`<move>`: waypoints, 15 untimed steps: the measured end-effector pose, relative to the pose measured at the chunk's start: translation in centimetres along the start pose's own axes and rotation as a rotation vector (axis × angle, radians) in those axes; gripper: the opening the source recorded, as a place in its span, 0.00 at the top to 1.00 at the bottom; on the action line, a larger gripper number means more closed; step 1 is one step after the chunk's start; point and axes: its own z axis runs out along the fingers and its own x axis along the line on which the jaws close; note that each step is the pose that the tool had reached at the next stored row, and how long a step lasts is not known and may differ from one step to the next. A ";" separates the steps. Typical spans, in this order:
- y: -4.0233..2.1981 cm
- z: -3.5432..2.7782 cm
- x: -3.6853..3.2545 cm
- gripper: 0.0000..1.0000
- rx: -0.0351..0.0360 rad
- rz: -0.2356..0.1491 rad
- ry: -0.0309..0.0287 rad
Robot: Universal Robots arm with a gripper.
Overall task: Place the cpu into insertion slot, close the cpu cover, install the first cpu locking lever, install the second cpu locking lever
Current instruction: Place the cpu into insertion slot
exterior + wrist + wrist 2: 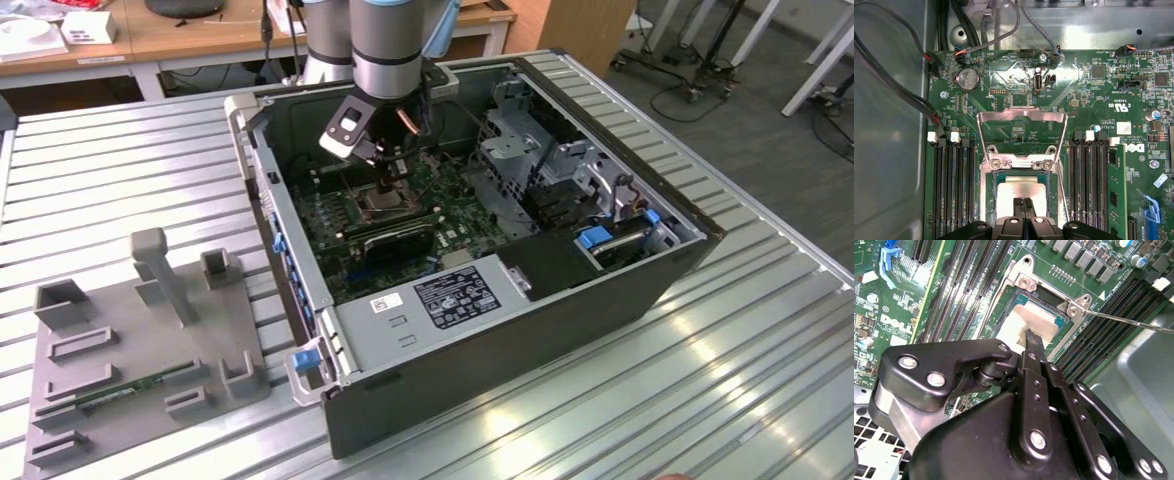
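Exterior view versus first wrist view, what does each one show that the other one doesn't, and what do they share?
Exterior view: the whole computer case on the slatted table, a grey fixture tray at the exterior view's left, and the arm above the case. First wrist view: the cpu cover flipped open, the pale cpu lying in the insertion slot, a coin battery. Shared: the green motherboard, and the gripper, shut, right over the slot.

My pincer covered the near side of the cpu and insertion slot in the second wrist view. In the first wrist view, the insertion slot ran off the picture's edge. In the exterior view, the arm overlapped it.
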 end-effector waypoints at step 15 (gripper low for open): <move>-0.09 1.03 -0.06 0.89 0.0002 0.000 -0.0003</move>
